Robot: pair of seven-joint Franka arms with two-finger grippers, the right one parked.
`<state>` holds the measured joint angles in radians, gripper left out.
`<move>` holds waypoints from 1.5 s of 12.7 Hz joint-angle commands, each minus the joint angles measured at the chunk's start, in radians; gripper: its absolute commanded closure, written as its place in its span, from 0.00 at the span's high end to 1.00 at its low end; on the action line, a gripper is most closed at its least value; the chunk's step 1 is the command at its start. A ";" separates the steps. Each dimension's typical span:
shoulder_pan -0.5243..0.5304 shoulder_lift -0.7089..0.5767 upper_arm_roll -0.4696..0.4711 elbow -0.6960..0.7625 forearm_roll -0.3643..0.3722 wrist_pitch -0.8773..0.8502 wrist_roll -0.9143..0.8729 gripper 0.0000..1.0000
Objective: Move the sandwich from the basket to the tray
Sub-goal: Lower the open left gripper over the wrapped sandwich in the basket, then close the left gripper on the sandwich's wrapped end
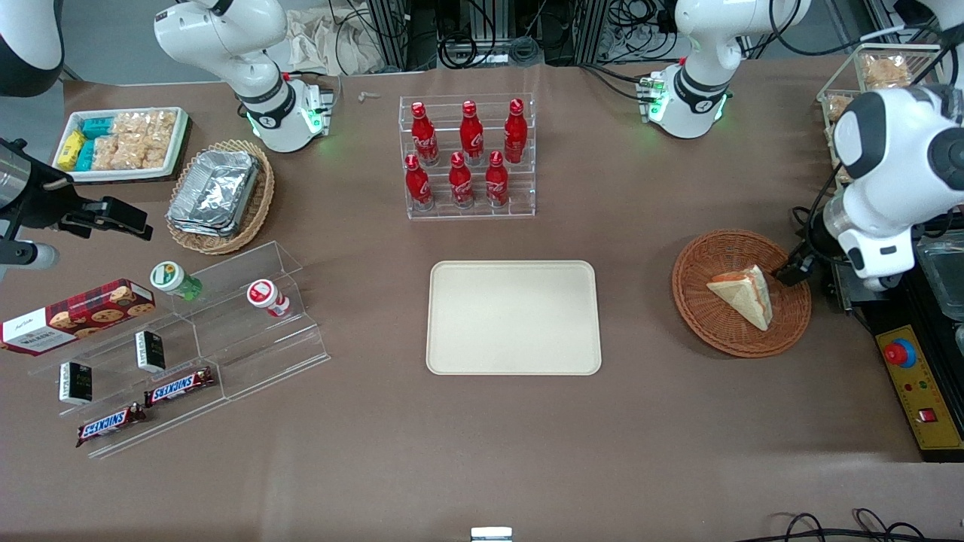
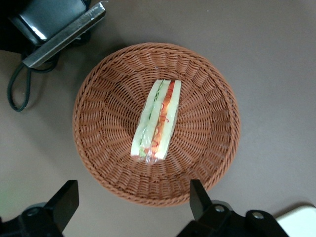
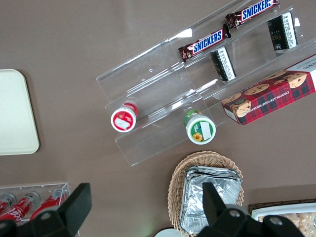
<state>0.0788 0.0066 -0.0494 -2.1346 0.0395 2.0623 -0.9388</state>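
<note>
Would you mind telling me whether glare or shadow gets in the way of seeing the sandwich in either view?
Front view: even light, the sandwich clear in the basket, the arm partly covering the basket's rim. Left wrist view: the wrap shows little glare, the filling layers sharp; the open gripper hangs above the basket, its fingers dark and softly blurred.

Sandwich [image 1: 744, 294] lies in the basket [image 1: 700, 309], which sits on the surface [image 1: 482, 452] toward the working arm's end. Tray [image 1: 514, 317] lies mid-surface, well apart from the basket, nearer the front camera than the bottle rack [image 1: 467, 156]. Gripper [image 2: 133, 207] hangs above the basket, fingers [image 2: 200, 197] spread apart, off the sandwich.
</note>
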 commanded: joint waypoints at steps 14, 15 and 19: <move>-0.008 0.167 0.023 -0.068 0.065 0.189 0.003 1.00; -0.010 0.176 0.023 -0.071 0.065 0.203 0.003 1.00; -0.008 0.180 0.022 -0.090 0.063 0.241 0.020 1.00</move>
<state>0.0706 0.1959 -0.0262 -2.1869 0.0809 2.2466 -0.9222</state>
